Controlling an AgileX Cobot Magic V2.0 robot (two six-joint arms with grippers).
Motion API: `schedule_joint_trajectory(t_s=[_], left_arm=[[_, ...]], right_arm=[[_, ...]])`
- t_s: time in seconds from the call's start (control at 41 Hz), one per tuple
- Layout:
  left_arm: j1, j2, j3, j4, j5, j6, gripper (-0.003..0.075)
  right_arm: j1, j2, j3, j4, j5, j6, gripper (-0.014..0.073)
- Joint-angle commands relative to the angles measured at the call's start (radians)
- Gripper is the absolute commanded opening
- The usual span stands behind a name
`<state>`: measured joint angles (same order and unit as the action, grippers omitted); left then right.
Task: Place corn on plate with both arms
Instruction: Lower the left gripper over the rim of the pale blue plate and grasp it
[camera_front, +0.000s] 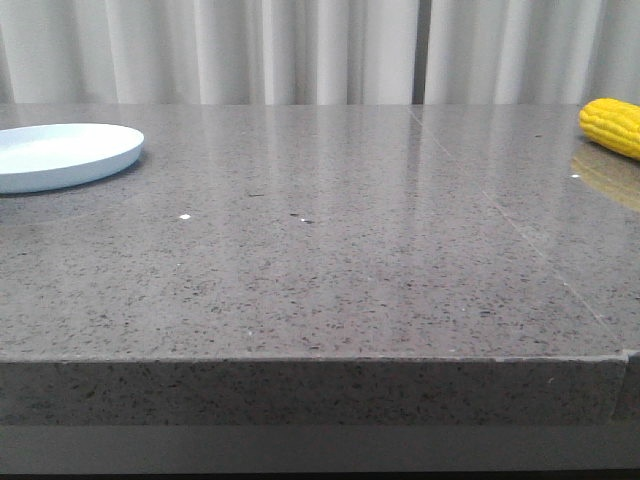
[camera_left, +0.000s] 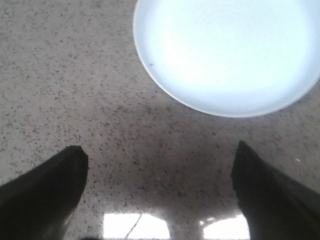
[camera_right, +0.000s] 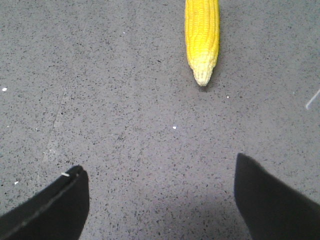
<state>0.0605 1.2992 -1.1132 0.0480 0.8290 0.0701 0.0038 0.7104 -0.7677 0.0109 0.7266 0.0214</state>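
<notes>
The yellow corn (camera_front: 612, 126) lies on the grey speckled table at the far right edge of the front view, partly cut off. In the right wrist view the corn (camera_right: 202, 35) lies ahead of my right gripper (camera_right: 160, 172), its pale tip pointing toward the fingers, well apart from them. The right gripper is open and empty. The pale blue-white plate (camera_front: 60, 153) sits empty at the far left. In the left wrist view the plate (camera_left: 227, 50) lies ahead of my left gripper (camera_left: 159, 155), which is open and empty above bare table. Neither arm shows in the front view.
The table's front edge (camera_front: 310, 362) runs across the front view. White curtains (camera_front: 320, 50) hang behind the table. A seam (camera_front: 520, 235) crosses the tabletop on the right. A few small white specks (camera_front: 184, 216) lie on the surface.
</notes>
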Motion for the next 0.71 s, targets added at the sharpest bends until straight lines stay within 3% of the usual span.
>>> schedule_joint_trajectory(t_s=[0.0, 0.146, 0.39, 0.682], left_arm=[[0.054, 0.071, -0.097, -0.099, -0.031, 0.064, 0.0541], [0.114, 0.196, -0.182, -0.263, -0.033, 0.165, 0.0502], [0.123, 0.35, -0.298, -0.312, -0.041, 0.165, 0.0459], [0.123, 0.449, -0.369, -0.331, -0.081, 0.165, 0.0458]], right_arm=[[-0.006, 0.006, -0.035, 0.004, -0.07, -0.005, 0.0616], [-0.006, 0.006, -0.035, 0.004, -0.07, -0.005, 0.0616], [-0.006, 0.006, -0.035, 0.004, -0.07, -0.005, 0.0616], [-0.006, 0.006, -0.035, 0.004, -0.07, -0.005, 0.0616]])
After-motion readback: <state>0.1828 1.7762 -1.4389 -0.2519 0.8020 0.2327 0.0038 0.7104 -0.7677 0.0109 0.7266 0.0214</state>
